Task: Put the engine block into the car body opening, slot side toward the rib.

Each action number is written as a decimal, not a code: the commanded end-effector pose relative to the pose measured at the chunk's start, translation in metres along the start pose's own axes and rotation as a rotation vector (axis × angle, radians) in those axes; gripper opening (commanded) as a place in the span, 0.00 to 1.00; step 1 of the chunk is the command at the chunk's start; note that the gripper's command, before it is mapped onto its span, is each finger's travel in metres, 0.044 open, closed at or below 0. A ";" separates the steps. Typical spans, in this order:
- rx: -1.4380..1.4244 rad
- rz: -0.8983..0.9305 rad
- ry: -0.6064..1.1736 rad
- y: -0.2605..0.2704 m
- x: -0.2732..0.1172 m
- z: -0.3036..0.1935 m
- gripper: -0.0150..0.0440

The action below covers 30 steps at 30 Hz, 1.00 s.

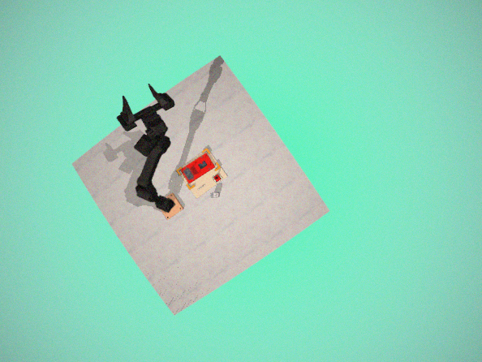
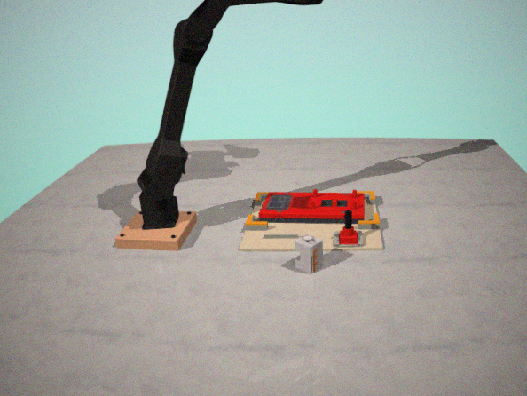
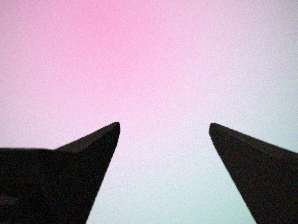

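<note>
The engine block [image 1: 215,195] [image 2: 309,254] is a small light-grey block with round caps on top and an orange mark on one side. It stands upright on the table, just off the board's front edge. Which side has the slot is unclear. The red car body [image 1: 208,158] [image 2: 310,214] lies among orange corner brackets. Its opening shows as two dark holes with a red rib [image 2: 334,203] between them. My gripper [image 1: 136,90] [image 3: 164,126] is open and empty, raised high and far from the block. It is above the frame in the exterior view.
A cream board [image 1: 200,192] [image 2: 310,245] carries the car body. A red piece with a black post [image 1: 217,178] [image 2: 348,235] stands in a grey holder at its front right. An orange bracket [image 2: 369,220] stands near that post. The arm's wooden base [image 1: 176,209] [image 2: 148,243] is left of the board.
</note>
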State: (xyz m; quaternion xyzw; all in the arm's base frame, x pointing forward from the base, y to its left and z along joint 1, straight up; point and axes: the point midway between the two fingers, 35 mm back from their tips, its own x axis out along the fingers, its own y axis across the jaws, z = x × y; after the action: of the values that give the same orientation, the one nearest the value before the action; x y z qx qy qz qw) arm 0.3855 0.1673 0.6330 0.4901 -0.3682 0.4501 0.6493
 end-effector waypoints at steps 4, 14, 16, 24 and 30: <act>-0.038 -0.033 0.012 -0.009 -0.001 0.001 1.00; -0.287 -0.251 0.105 -0.070 -0.017 0.013 1.00; -0.336 -0.294 0.127 -0.081 -0.021 0.016 1.00; -0.528 -0.463 0.229 -0.126 -0.045 0.032 1.00; -0.664 -0.587 0.322 -0.158 -0.068 0.046 1.00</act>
State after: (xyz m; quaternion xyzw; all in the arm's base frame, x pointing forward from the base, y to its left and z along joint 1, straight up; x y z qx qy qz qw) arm 0.5018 0.0991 0.5466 0.2867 -0.2525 0.2002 0.9022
